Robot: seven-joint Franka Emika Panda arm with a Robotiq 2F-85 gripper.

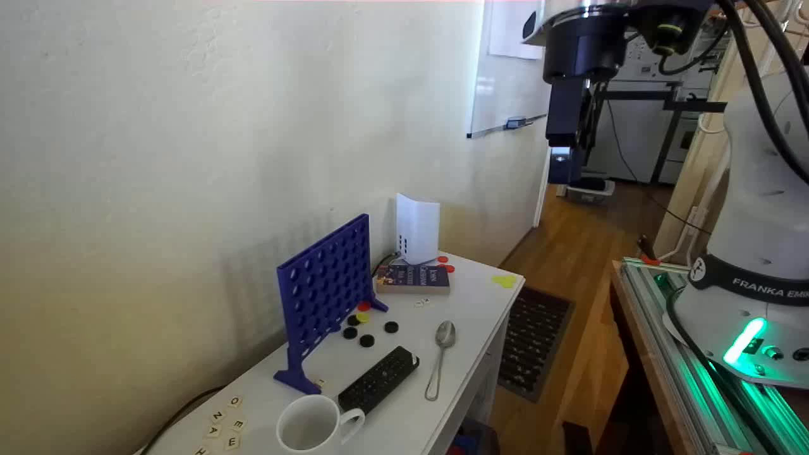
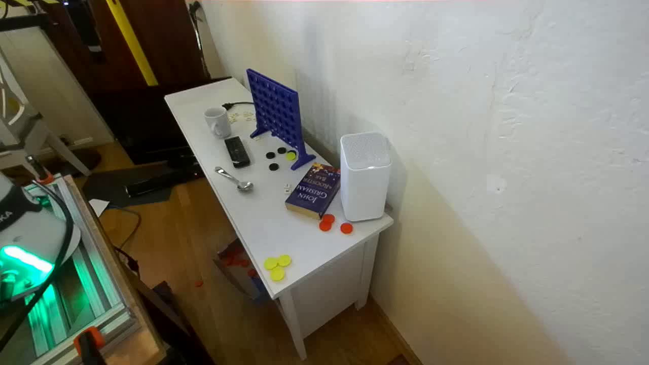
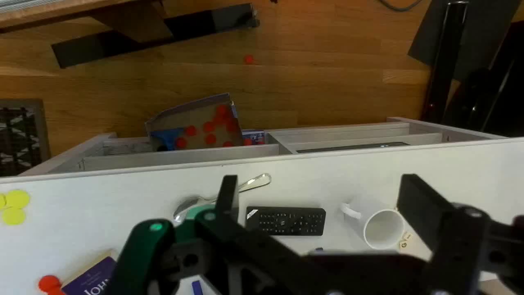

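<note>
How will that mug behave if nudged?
The white mug looks like glazed ceramic, so probably rigid, smooth and breakable. Upright on the flat tabletop, it should likely slide before tipping; a push on its handle may swivel it.

Room between spoon [image 2: 245,187] and yellow discs [image 2: 272,263], blue grid [image 2: 276,107] blocking wallward

White arm [image 1: 758,208], black cables [image 1: 756,91], black collar [image 1: 752,284] (FRANKA lettering [image 1: 770,289])
</note>
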